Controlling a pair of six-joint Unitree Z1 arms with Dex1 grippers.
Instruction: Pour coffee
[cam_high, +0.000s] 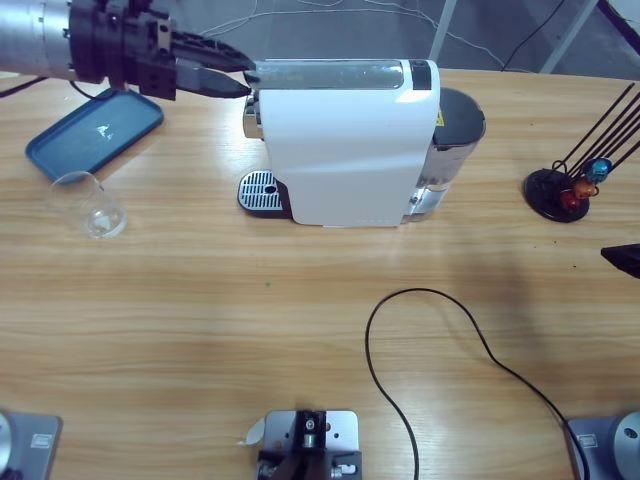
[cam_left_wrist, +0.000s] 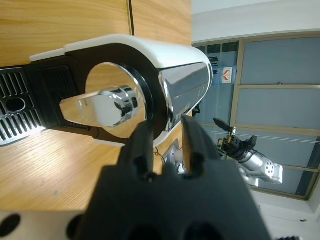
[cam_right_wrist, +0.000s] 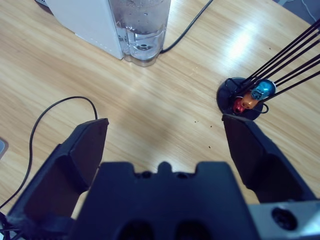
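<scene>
Wooden worktop (cam_high: 200, 330) bearing a white coffee machine (cam_high: 350, 155) at its centre. Left of the machine: blue tray (cam_high: 92, 132), then a clear glass (cam_high: 90, 205) near the tray. Left gripper (cam_high: 235, 78), jaws narrowly parted, at the machine's top front edge. Right gripper (cam_right_wrist: 165, 132), jaws wide, empty, right of the machine near a capsule stand (cam_high: 570, 190).

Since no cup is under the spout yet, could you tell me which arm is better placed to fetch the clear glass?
Probably the left: its gripper is nearer the clear glass; the right gripper hangs open by the capsule rack.
</scene>
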